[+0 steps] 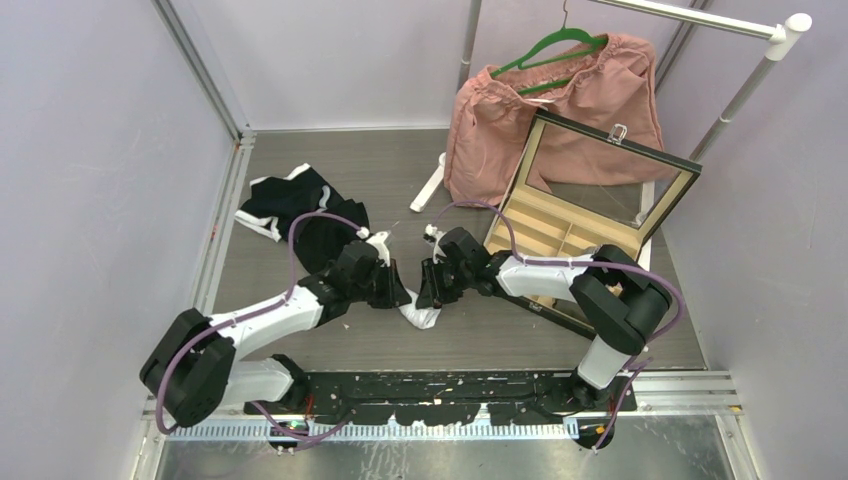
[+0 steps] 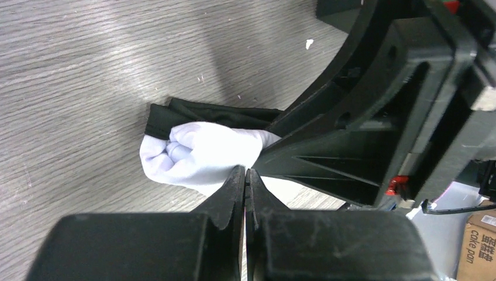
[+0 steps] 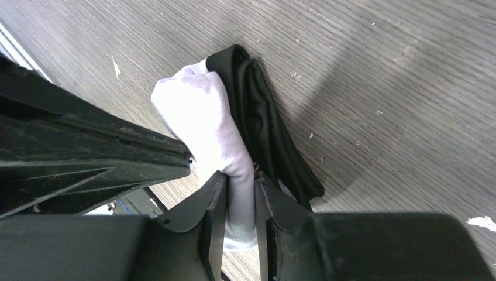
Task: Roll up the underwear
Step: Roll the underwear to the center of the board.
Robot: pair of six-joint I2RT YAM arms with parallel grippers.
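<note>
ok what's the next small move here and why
Probably open the right end effector and lift away: the underwear already looks rolled into a tight white-and-black bundle, its end pinched in that grip, with the left end effector shut at its edge.

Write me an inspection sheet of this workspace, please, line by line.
Surface: grey wood-grain table, small white specks.
Job's things: white underwear bunched with black cloth between the arms; black underwear heaped far left.
Clutter: open compartment box beside the right arm.
Grippers: left gripper shut, tips at the white cloth; right gripper opening around white underwear.
Cables: purple cables looped along both arms.
Surroundings: pink garment on green hanger, rack, pale walls.
</note>
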